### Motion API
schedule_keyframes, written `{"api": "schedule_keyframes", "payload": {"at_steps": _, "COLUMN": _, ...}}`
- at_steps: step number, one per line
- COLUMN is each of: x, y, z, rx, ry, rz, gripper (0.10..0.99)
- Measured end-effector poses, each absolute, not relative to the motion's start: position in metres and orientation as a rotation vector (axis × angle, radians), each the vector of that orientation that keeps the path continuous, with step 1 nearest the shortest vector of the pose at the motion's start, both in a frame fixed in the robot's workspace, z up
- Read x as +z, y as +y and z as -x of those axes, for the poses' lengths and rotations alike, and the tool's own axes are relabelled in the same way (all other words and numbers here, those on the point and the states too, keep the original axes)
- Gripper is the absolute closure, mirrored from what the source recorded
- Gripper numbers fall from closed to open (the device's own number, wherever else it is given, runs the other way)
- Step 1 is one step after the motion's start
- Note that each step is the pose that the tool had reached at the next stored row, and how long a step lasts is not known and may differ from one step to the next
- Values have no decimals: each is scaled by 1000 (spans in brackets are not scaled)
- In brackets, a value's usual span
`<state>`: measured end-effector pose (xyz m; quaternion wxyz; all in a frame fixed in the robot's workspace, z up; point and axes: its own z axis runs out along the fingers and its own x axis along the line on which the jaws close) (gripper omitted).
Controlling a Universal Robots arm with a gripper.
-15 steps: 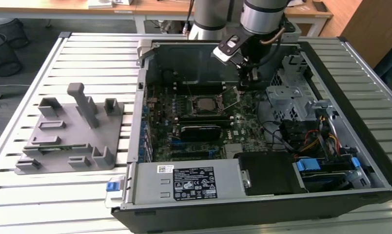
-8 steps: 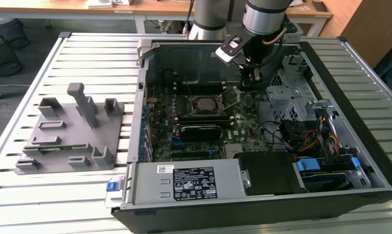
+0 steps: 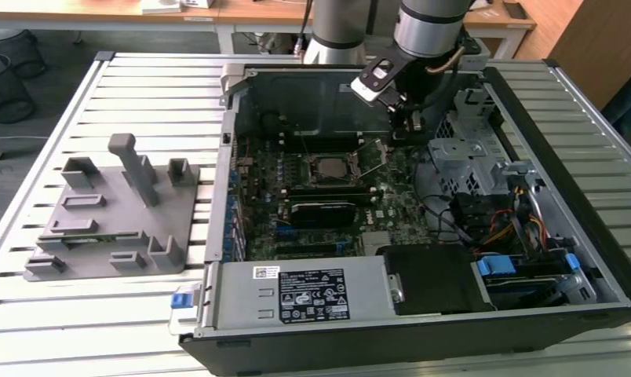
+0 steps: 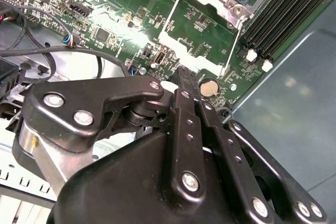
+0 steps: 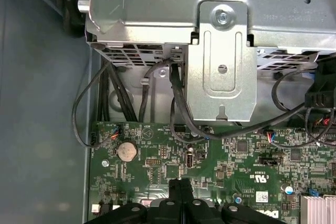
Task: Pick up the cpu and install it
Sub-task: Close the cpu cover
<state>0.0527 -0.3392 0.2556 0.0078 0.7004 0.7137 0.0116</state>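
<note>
Nearest the lens in the exterior view, at lower centre of the frame, a labelled silver power supply (image 3: 294,292) sits inside an open black computer case (image 3: 598,236). The case lies on a slatted table (image 3: 74,322). A grey fixture (image 3: 111,224) occupies the left of the frame, close beside the case. The green motherboard (image 3: 294,228) is exposed at centre frame.

The cpu (image 3: 330,166) lies flat in the socket just above centre frame, silver top upward and apart from the arm's tooling. Beside it, an open metal retention frame (image 4: 173,38) rests over the board.

The gripper (image 3: 403,132) hangs at upper centre-right of the frame, to the right of the socket and beside the grey metal drive cage (image 3: 457,153). Its jaws are closed: in both wrist views the black fingertips (image 5: 179,184) press together with nothing between them. They point at the board near a coin cell (image 5: 126,151). The tips do not touch the board.
</note>
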Motion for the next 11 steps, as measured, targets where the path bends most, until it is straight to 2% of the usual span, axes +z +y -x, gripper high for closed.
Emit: {"api": "schedule_keyframes", "payload": {"at_steps": 11, "x": 251, "y": -338, "z": -57, "rx": 36, "ry": 2231, "rz": -2189, "gripper": 980}}
